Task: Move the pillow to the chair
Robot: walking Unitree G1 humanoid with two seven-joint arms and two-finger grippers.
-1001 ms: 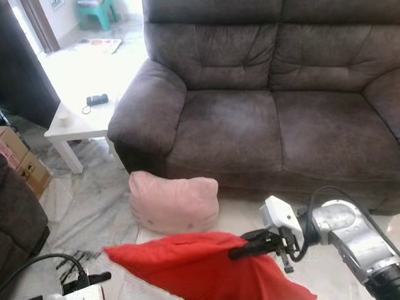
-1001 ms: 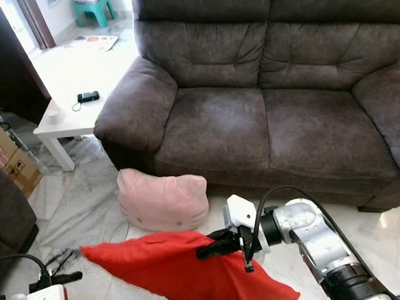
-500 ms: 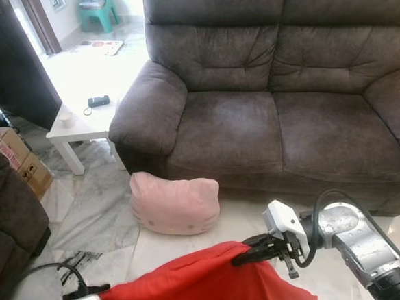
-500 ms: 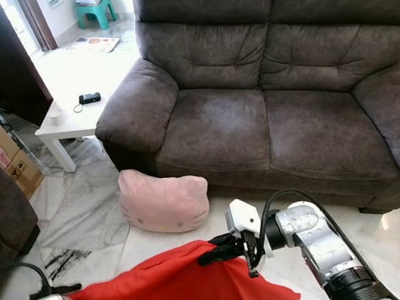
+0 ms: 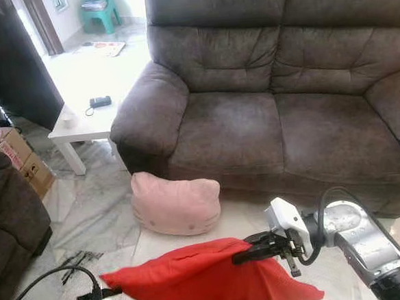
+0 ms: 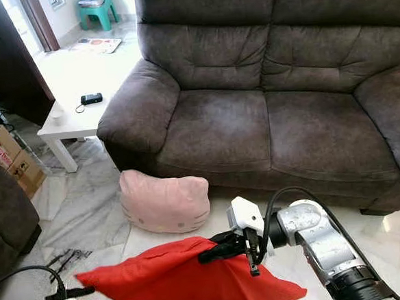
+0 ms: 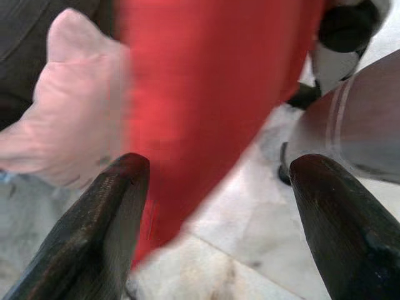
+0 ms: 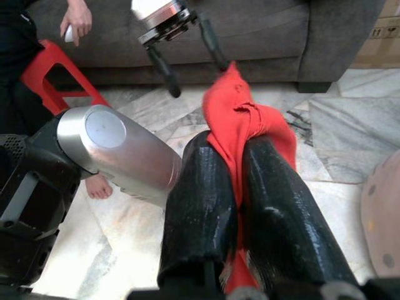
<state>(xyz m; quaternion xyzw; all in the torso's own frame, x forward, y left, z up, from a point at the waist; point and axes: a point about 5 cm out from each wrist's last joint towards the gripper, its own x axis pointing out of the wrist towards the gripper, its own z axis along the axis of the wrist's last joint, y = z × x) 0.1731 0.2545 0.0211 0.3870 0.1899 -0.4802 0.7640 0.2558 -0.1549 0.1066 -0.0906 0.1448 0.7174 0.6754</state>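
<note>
— Right eye view: right end effector [image 6: 217, 249] pinches the red cloth [image 6: 189, 284] at its upper edge; its length trails toward the left arm.

— Left end effector [image 7: 215, 219]?

— Spread, empty, just short of the cloth's far corner.

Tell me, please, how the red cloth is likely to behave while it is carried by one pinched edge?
The red cloth will probably sag and swing: it droops either side of the right gripper. It seems light, since one pinch holds it off the floor. The cloth bunches between the fingers, so it may creep out slowly.
</note>
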